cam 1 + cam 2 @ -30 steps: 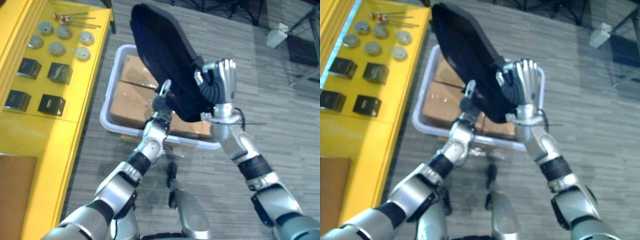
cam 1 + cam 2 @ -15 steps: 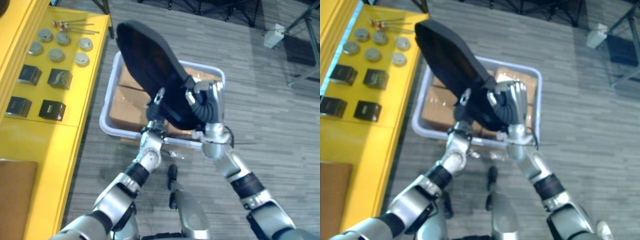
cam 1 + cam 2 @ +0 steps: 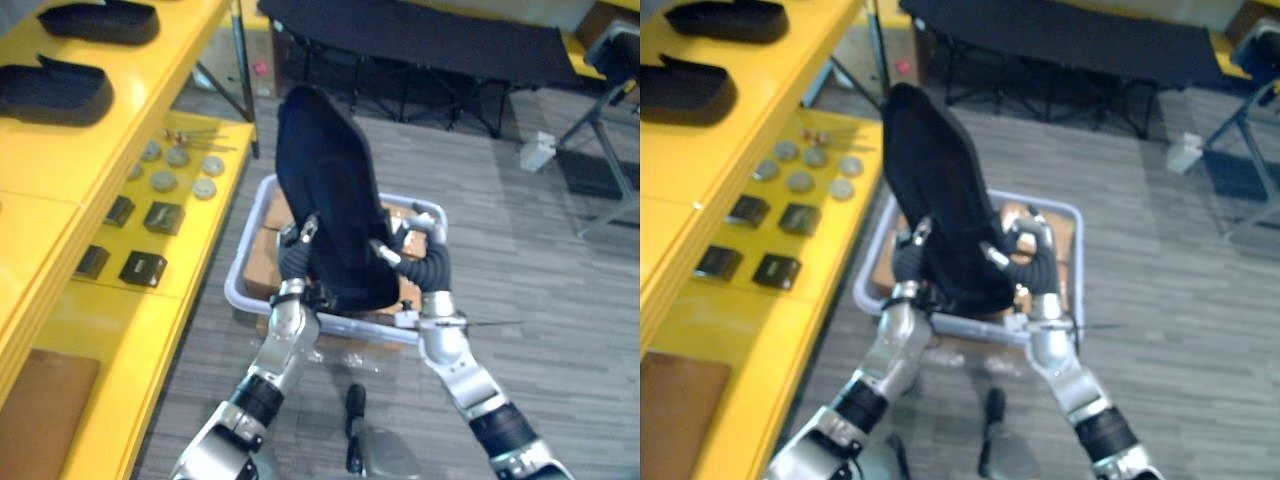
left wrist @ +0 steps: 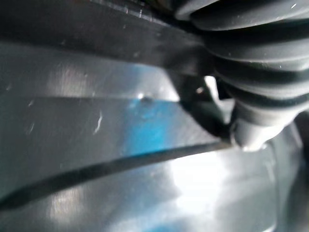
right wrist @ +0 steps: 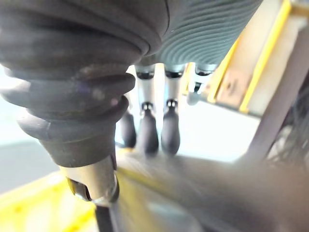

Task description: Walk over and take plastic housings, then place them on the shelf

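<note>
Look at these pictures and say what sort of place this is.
Probably a workshop or factory floor. A yellow shelf holds black plastic housings, round metal parts and small black boxes. A grey crate of cardboard boxes stands on the floor beside it.

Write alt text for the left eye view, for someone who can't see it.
A large black plastic housing is held on end between the robot's left hand and right hand, over a grey bin of cardboard boxes on the floor. To the robot's left, a yellow shelf holds two more black housings.
</note>
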Available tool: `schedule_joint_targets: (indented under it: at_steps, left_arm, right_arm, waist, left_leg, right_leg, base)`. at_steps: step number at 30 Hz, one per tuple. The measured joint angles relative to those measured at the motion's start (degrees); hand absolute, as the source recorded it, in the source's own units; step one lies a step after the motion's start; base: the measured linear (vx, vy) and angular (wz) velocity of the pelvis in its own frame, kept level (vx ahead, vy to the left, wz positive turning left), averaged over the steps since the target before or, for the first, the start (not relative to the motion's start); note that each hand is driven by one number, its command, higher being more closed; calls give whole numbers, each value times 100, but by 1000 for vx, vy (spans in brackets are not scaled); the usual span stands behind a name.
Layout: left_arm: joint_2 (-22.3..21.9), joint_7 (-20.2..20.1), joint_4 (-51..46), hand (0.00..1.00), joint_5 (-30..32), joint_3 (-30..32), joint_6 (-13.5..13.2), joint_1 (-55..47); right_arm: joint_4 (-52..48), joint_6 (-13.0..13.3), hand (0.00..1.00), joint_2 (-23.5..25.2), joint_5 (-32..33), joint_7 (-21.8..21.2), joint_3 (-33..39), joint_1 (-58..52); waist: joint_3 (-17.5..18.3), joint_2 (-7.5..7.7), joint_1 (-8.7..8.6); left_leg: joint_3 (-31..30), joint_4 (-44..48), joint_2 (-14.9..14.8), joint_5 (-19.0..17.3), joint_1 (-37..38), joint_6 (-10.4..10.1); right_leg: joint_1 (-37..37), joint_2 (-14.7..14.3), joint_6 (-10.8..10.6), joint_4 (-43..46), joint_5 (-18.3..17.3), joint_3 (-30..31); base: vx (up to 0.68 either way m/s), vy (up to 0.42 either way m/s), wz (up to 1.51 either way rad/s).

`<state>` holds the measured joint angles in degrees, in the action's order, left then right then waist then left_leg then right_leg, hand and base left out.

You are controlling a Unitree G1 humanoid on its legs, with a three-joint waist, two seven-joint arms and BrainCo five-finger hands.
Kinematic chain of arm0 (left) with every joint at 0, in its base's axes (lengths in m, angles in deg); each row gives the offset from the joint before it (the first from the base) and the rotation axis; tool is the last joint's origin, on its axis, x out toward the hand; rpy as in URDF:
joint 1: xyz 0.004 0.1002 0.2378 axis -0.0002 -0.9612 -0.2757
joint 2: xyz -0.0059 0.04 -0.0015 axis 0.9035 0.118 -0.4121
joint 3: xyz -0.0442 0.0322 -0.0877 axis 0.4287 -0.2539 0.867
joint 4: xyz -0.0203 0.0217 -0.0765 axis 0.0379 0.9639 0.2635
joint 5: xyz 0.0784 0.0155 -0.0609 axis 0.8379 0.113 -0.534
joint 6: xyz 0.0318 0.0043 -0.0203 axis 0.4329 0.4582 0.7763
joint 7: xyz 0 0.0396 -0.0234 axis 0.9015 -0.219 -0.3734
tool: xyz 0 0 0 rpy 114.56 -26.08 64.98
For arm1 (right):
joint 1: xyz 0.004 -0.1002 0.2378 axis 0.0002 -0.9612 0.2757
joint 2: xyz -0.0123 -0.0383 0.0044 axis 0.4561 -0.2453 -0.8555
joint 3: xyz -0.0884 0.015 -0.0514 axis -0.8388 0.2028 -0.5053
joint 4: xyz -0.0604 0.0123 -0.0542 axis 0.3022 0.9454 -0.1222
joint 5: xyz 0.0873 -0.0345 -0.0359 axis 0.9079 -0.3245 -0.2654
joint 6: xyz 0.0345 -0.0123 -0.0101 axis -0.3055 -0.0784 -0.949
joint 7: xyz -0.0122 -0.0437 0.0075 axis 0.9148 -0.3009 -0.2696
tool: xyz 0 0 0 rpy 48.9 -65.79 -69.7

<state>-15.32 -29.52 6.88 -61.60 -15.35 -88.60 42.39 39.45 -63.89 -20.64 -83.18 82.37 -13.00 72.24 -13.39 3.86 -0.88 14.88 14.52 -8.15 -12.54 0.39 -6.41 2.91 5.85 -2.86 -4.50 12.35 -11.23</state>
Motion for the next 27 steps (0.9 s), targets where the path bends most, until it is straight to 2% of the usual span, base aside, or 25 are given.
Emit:
schedule_joint_targets:
  at_steps: [1, 3, 6, 7, 10, 12, 16, 19, 23, 24, 27]
  left_arm:
    - [24, 71, -78, 100, 138, 94, 19, -105]
    - [90, 386, -390, 100, 688, 433, 108, -494]
    - [86, 669, -675, 100, 1053, 849, 140, -809]
    - [85, 845, -816, 100, 1303, 1044, 142, -941]
    - [92, 1237, -1183, 100, 1790, 1371, 141, -1208]
    - [83, 1439, -1362, 100, 1862, 1549, 129, -1426]
    - [60, 1462, -1822, 100, 1790, 1807, 95, -1961]
    - [-1, 1400, -2491, 100, 1790, 1994, 83, -2555]
    - [-190, 1237, -3036, 100, 1743, 2448, 81, -2959]
    - [-189, 1224, -3320, 100, 1763, 2695, 81, -3115]
    - [-191, 1213, -3625, 100, 1790, 3096, 84, -3226]
  right_arm:
    - [-16, 36, 0, 34, 117, -32, 137, -34]
    - [-199, 204, 0, 171, 909, -290, 659, -326]
    - [-407, 373, 0, 326, 1462, -593, 1065, -792]
    - [-471, 426, 0, 406, 1793, -840, 1224, -1037]
    - [-517, 422, 0, 684, 2439, -1289, 1613, -1527]
    - [-505, 408, 0, 984, 2490, -1330, 1809, -1902]
    - [-179, 311, 0, 1315, 2794, -1442, 1861, -2369]
    - [320, 132, 0, 1524, 3226, -1578, 1869, -2675]
    - [807, -18, 0, 1557, 3553, -2024, 1772, -2600]
    - [980, -55, 0, 1534, 3579, -2189, 1585, -2392]
    - [1202, -102, 0, 1449, 3448, -2241, 1174, -1979]
  waist:
    - [24, -13, 1]
    - [195, -81, 6]
    - [388, -154, 2]
    - [421, -173, -12]
    - [493, -197, -25]
    - [575, -201, -55]
    - [584, -202, -121]
    - [592, -215, -114]
    - [635, -301, 46]
    - [638, -306, 165]
    - [643, -315, 323]
  left_leg:
    - [-6, -35, 7, 13, 58, -1]
    - [-31, -114, 26, 22, 164, 1]
    - [-27, -164, 40, 31, 204, 3]
    - [-20, -235, 60, 60, 290, 2]
    - [7, -318, 86, 90, 369, 7]
    - [6, -382, 93, 114, 393, 18]
    - [3, -535, 135, 175, 455, 24]
    - [-45, -664, 177, 244, 440, 37]
    - [-429, -756, 273, 331, 343, 62]
    - [-615, -836, 313, 402, 339, 74]
    - [-887, -819, 376, 433, 257, 99]
  right_leg:
    - [-48, 4, -16, 0, -13, -15]
    - [-151, 18, -61, -1, -63, -88]
    - [-165, 27, -67, -1, -80, -96]
    - [-208, 38, -68, -1, -90, -96]
    - [-236, 55, -69, -2, -91, -78]
    - [-233, 69, -72, -4, -100, -82]
    - [-229, 106, -80, -7, -145, -99]
    - [-194, 134, -77, -10, -193, -159]
    - [-304, 252, -140, -10, -228, -548]
    - [-359, 299, -160, -11, -244, -707]
    - [-476, 337, -201, -12, -275, -971]
  base:
    - [-15, 17, 6]
    - [-23, 12, 9]
    - [-8, 5, 1]
    - [0, 0, 0]
    - [-22, 16, -2]
    - [-39, 17, 0]
    - [-16, 9, 0]
    - [-13, 8, 11]
    - [10, 37, 46]
    - [16, 29, 63]
    - [7, 3, 61]
